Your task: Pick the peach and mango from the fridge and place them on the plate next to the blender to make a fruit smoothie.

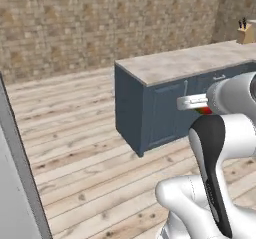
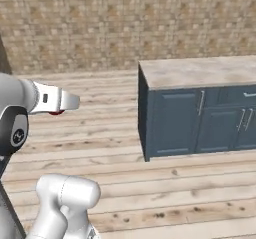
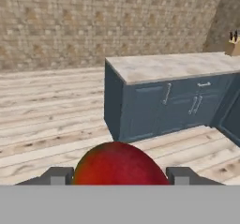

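Gripping a red-orange mango [image 3: 119, 164], gripper [image 3: 120, 175] closed on it, plank floor [image 3: 51, 110] beneath, blue cabinets [image 3: 159, 106] far right, brick wall [image 3: 93, 21] beyond

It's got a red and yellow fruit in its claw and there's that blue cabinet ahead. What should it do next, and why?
Probably keep carrying the fruit toward the counter while holding its grip. The claw is shut on the fruit, with a finger tip on either side of it, and wooden floor lies between it and the blue cabinets. The fruit looks like the mango, though I can't be sure.
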